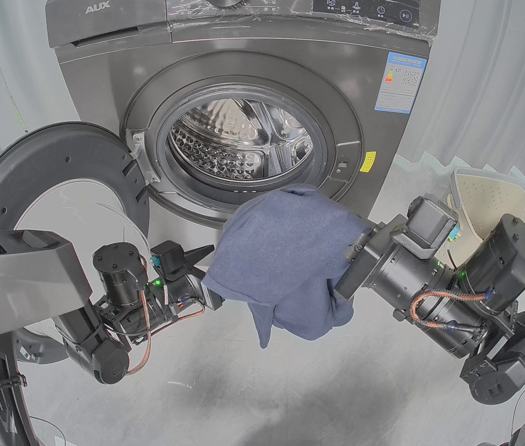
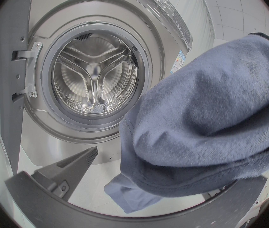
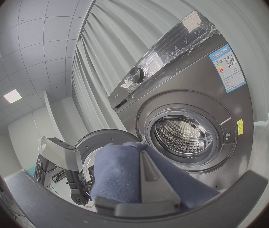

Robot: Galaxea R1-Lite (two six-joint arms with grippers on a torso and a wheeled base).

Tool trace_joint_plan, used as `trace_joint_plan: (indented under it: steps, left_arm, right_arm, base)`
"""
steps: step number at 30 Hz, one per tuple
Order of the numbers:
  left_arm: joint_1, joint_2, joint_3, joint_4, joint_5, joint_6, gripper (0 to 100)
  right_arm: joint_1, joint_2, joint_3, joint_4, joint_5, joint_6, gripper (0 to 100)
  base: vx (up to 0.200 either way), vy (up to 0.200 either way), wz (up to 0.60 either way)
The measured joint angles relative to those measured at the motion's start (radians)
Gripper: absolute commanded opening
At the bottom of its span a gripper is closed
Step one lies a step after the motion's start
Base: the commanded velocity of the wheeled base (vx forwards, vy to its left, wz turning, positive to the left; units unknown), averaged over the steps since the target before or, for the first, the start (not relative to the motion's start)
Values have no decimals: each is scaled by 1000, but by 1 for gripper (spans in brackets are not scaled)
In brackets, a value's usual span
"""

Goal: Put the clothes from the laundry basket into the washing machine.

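A blue garment (image 1: 287,255) hangs in front of the washing machine (image 1: 244,63), just below its open drum (image 1: 241,137), which holds nothing. My right gripper (image 1: 343,264) is buried in the cloth's right side and shut on it. In the right wrist view one of its fingers (image 3: 153,178) shows with blue fabric (image 3: 118,171) wrapped around it. My left gripper (image 1: 213,274) stands open at the cloth's left edge. Its upper finger (image 2: 77,162) is bare, and the other is hidden under the garment (image 2: 210,117). The cream laundry basket (image 1: 491,199) stands at the right, behind my right arm.
The round machine door (image 1: 46,174) is swung fully open to the left, close behind my left arm. Grey floor (image 1: 275,391) lies open below the hanging cloth. Curtains hang behind and beside the machine.
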Motion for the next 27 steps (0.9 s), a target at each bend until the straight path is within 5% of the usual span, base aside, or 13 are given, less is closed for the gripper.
trace_joint_plan:
  steps: [1, 14, 27]
  left_arm:
    - [0, 0, -1, 0, 0, 1, 0]
    - [-4, -64, 35, 0, 29, 15, 0]
    - [-8, -334, 305, 1, 17, 18, 0]
  right_arm:
    - [0, 1, 0, 0, 0, 0, 0]
    - [0, 10, 2, 0, -2, 1, 0]
    - [5, 21, 12, 0, -6, 7, 0]
  base:
    - [0, 0, 0]
    - [0, 0, 0]
    - [0, 0, 0]
